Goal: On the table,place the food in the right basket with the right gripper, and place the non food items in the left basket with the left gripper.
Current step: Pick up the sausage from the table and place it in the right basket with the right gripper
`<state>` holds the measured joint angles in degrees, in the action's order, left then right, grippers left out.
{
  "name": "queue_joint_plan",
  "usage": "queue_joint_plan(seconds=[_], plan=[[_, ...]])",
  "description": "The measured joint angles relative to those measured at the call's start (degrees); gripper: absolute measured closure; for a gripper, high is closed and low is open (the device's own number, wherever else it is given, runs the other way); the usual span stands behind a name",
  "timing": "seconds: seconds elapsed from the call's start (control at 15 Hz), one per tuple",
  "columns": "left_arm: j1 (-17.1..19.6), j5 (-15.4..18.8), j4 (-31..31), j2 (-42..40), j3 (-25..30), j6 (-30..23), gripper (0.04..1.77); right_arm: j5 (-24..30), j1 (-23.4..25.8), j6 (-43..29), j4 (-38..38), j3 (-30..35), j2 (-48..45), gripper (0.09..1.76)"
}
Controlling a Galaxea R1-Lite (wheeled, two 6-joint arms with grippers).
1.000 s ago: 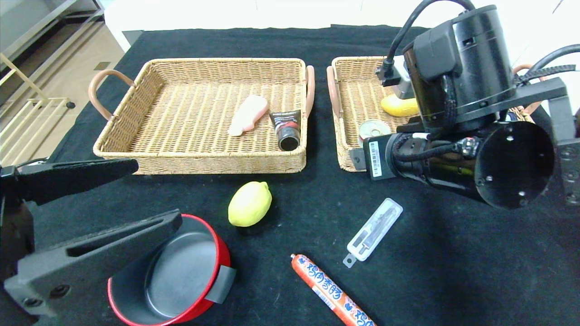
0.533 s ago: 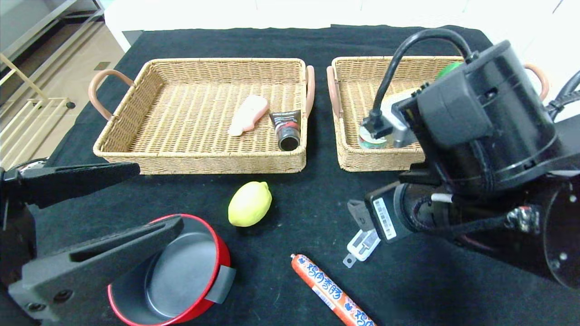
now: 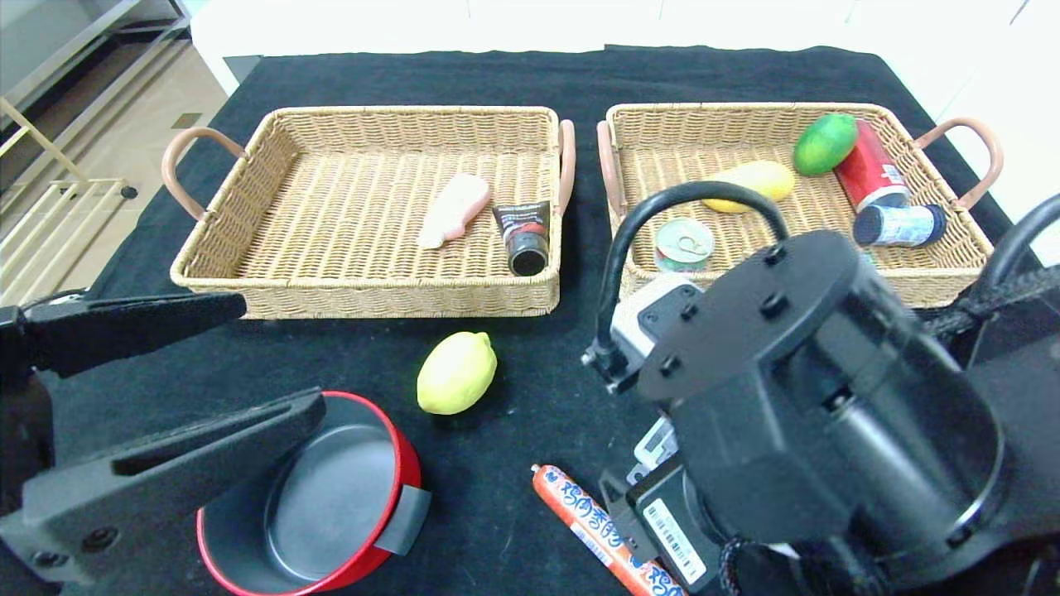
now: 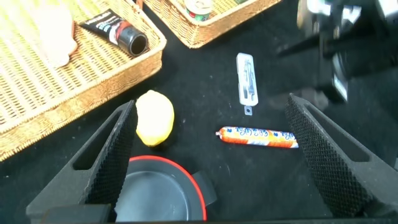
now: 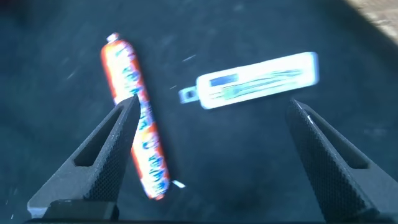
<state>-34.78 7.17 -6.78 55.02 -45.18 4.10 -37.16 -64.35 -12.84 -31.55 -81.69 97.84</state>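
I am on the food step, going for the sausage (image 5: 135,118) with my right gripper (image 5: 211,155), whose fingers are spread wide and empty. In the right wrist view the sausage lies left of centre, under the left finger, and the flat white packet (image 5: 255,79) sits at upper right. Next I judge I must centre over the sausage, lower and clench. My left gripper (image 4: 211,162) waits splayed over the red pot (image 3: 331,497).
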Motion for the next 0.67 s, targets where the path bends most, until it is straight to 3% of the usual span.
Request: queue_joint_plan(seconds=[0.33,0.67], plan=[[2.89,0.18,0.02,-0.96,-0.99,0.34,0.09,-0.22,-3.47,-2.62,0.44,0.52,4.41,0.15],[3.23,0.1,-0.09,-1.83,-1.16,0.61,0.09,-0.68,-5.55,-3.47,0.84,0.4,9.26,0.15]])
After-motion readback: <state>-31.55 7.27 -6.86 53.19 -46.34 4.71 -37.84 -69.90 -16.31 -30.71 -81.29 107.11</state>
